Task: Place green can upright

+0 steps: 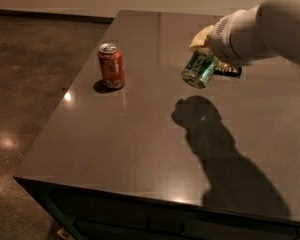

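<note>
The green can (pixel 200 69), shiny green with silver ends, hangs tilted in the air above the dark table (pixel 140 149), its silver end pointing down and left. My gripper (pixel 206 54) is shut on the green can from the upper right, with the white arm reaching in from the right edge. The can's shadow falls on the table below it.
An orange-red soda can (pixel 111 66) stands upright on the left part of the table. A small dark flat object (pixel 229 71) lies on the table behind the green can. The table's left and front edges drop to a brown floor (pixel 25 84).
</note>
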Robot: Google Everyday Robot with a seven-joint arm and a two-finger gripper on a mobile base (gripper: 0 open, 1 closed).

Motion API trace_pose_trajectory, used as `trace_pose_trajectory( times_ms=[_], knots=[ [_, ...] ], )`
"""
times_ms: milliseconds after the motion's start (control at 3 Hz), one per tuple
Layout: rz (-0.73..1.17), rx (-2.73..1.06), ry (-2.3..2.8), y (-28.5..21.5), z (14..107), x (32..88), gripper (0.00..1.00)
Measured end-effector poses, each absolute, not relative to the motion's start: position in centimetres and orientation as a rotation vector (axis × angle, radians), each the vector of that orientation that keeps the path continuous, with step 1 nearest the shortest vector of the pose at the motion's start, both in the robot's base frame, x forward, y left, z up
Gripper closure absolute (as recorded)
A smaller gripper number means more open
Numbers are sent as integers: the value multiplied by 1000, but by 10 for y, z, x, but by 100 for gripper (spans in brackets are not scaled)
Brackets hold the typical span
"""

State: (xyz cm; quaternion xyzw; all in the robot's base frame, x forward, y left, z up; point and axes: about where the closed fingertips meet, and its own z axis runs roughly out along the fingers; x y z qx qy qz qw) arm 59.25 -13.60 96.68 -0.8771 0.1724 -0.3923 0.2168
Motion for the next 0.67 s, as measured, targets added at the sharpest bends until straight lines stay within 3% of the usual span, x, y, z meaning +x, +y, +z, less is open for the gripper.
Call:
trace_pose_trajectory(
  times_ms=[667],
  knots=[
    [-1342, -2353, 168, -132, 969, 589, 100]
  ],
)
